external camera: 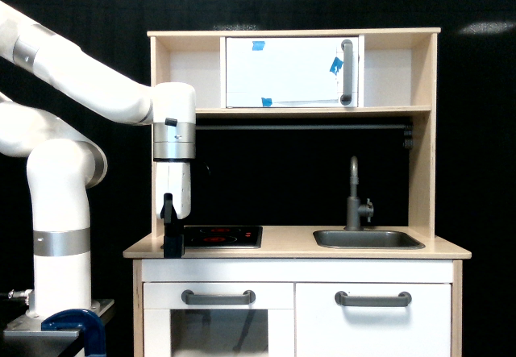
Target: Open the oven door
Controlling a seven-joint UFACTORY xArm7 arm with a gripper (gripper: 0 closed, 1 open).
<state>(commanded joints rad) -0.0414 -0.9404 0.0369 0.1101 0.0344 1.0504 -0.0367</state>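
Up on the top shelf of the toy kitchen [294, 248], set between two open cubbies, sat a cupboard door [286, 71]: wide, white, rectangular, shut flush in its frame, marked with small blue tape pieces [258, 45] near the top edge, the bottom edge and beside the handle. Carried one vertical grey bar handle [347, 72] toward the exterior view's right edge, standing off the face on two mounts. Judged light and rigid, a thin painted panel likely hung on hinges at the opposite side and so likely to swing outward with little force, perhaps after a slight catch. Looked smooth and rather slippery on the face, with no lip to hook, which left the bar as the only sensible hold; best taken around its middle, fingers closing across the bar from either side, then drawn along an arc rather than straight out so as not to strain the mounts or rock the whole unit. Hung well apart from all that, low at the exterior view's left, the gripper [171, 240], pointing down just over the countertop beside the black hob [222, 236]; dark against dark, so could not tell whether spread or pressed together, though nothing seen pinched in it. Not yet begun, by the look of things, with a short reach down and across to the handle of the oven door, below the hob, still needed.
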